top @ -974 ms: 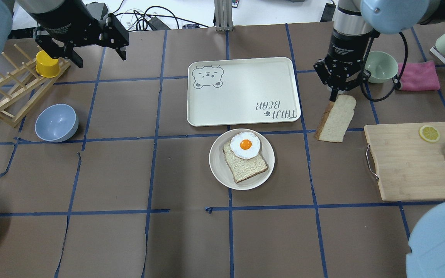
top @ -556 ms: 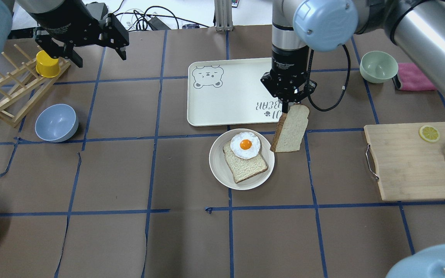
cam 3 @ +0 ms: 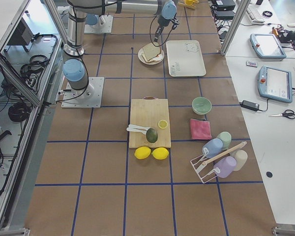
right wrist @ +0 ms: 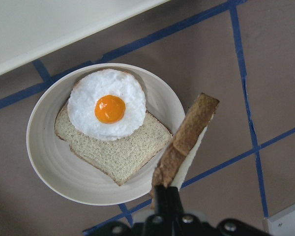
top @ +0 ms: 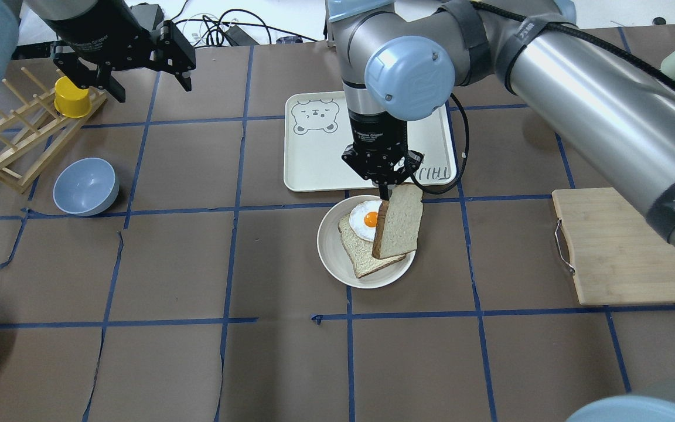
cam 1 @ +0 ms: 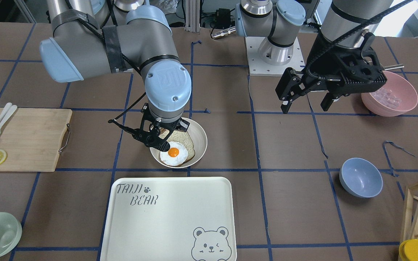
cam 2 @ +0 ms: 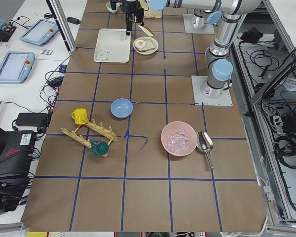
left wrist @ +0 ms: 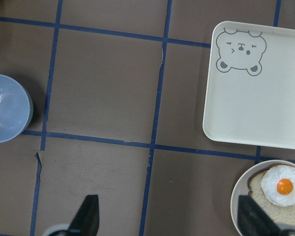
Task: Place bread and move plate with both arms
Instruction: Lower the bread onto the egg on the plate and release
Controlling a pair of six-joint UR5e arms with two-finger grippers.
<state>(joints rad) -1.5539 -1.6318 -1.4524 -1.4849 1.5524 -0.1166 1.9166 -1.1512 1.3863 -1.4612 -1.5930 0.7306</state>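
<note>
Across the table [top: 197, 363] our right arm [top: 578, 99] reaches to point straight down over the plate [top: 329, 258]; our left arm [top: 79, 23] waits high over the far left; the plate, near the tray [top: 326, 158], carries a slice [top: 367, 261] and egg [top: 367, 220]; the bread [top: 401, 225] hangs on edge above it, clamped at its top by the right gripper [top: 385, 190]; the left gripper [top: 150, 85] gapes empty; we judge laying it down and the two-arm move both remain.

the black two-finger right gripper [top: 383, 193] pinches the top edge of a pale, dark-crusted square bread slice [top: 399, 228], which hangs tilted over the 3 o'clock side of the round cream-white plate [top: 329, 258] (a fried egg [top: 364, 221] on a second slice [top: 362, 258] lies inside). the black left gripper [top: 151, 88], jaws spread, hovers well off toward 10 o'clock.
</note>
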